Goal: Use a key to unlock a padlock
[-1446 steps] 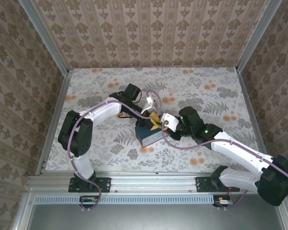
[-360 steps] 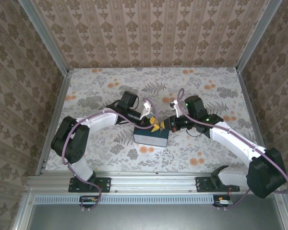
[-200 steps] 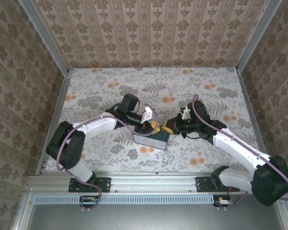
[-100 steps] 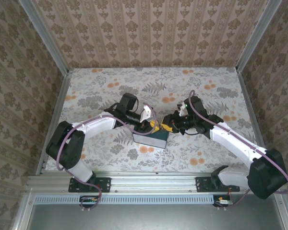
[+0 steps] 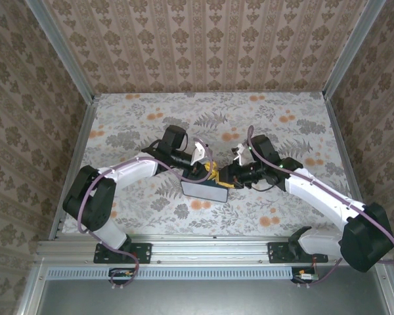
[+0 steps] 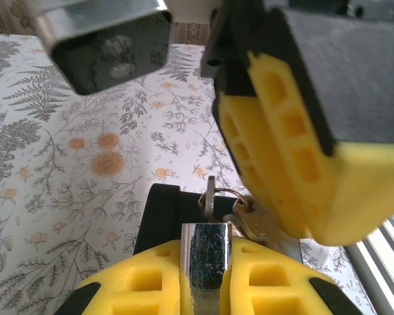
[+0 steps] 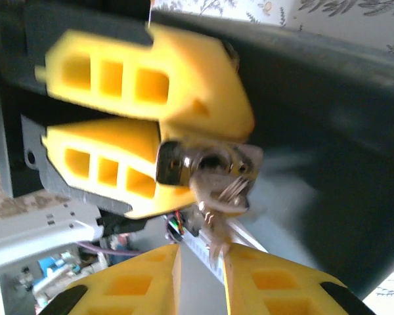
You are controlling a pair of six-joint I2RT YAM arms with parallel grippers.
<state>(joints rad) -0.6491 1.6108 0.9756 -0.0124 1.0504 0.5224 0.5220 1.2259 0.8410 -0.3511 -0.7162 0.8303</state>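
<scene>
Here, on the floral-patterned table (image 5: 295,118), a dark rectangular box with a pale rim (image 5: 202,190) is lying flat and serving as the reference for all positions.

The left gripper (image 5: 205,169) is reaching in from the box's far-left side. Its yellow ribbed fingers (image 7: 111,79) are pressing together on a small silvery metal padlock (image 6: 207,259) and holding it over the box. Whether the padlock is touching the box cannot be told.

A silver key (image 6: 210,191) is standing out of the padlock's end face, which is turned toward the right gripper (image 5: 227,175). A thin wire ring carrying a second, brass-toned key (image 6: 253,224) is hanging beside the silver key.

The right gripper is pointing in from the box's far-right side, meeting the left gripper almost tip to tip. Its yellow fingers (image 7: 282,289) are standing a narrow gap apart, right at the hanging keys. In the left wrist view, one finger is lying just beside the brass-toned key. The right wrist view is blurred, so whether these fingers are pinching a key cannot be told.
</scene>
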